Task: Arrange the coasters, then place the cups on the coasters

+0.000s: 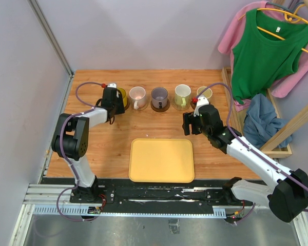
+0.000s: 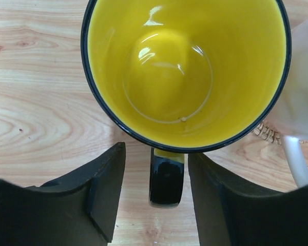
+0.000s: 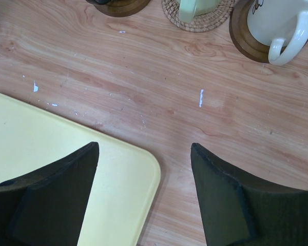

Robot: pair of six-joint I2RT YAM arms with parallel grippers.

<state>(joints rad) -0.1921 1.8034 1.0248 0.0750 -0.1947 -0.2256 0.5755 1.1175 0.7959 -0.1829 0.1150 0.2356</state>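
In the left wrist view, yellow cup (image 2: 187, 72) at the top middle. Its handle (image 2: 167, 177) pointing down, right between the two fingers (image 2: 100, 205) of the left gripper (image 2: 157, 152), touching neither. Jaws partly spread, holding nothing. Right gripper (image 3: 145, 146) spread wide and empty, above the yellow tray (image 3: 66, 169) corner, lower left.

My left arm (image 1: 87, 119) folds at the elbow and reaches forward, with my left gripper (image 2: 156, 171) aimed down, jaws parted. My right arm (image 1: 249, 152) stretches inward, my right gripper (image 3: 143, 154) spread wide, gripping nothing.
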